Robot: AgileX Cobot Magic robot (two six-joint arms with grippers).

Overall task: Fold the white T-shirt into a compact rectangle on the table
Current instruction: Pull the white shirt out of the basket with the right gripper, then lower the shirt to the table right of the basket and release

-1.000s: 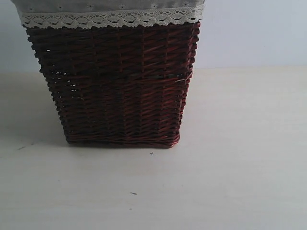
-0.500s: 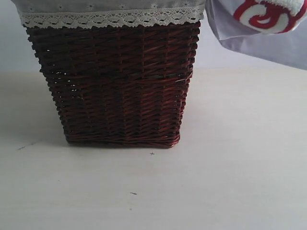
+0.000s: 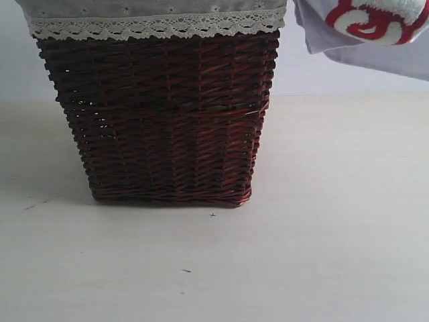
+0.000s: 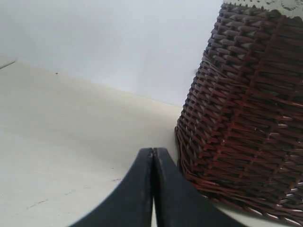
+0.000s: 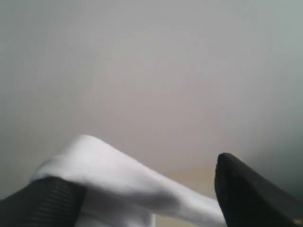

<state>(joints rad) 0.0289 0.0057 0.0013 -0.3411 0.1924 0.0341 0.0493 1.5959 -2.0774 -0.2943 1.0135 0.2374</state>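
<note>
Left tool point(image 4: 153, 157): pressed together, empty, low over the table point(image 3: 335, 201), near the foot of the wicker basket point(image 3: 161, 121). Basket fills 11 o'clock of the exterior view. White T-shirt point(image 3: 375, 50) hangs at 1 o'clock, right of the basket's lace rim, clear above the table. Right tool point(image 5: 137, 184): spread, with cloth draped over one pad point(image 5: 47, 198), not pinched. Step is probably laying the shirt down. Aim for bare table at 4 o'clock, off the basket, and flatten before folding. Lettering shows only a red-outlined fragment, unreadable. No brand seen.

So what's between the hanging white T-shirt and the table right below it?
Nothing. In the exterior view the white T-shirt hangs at upper right, clear of the table; the stretch beneath it is bare, and the wicker basket stands to one side.
</note>
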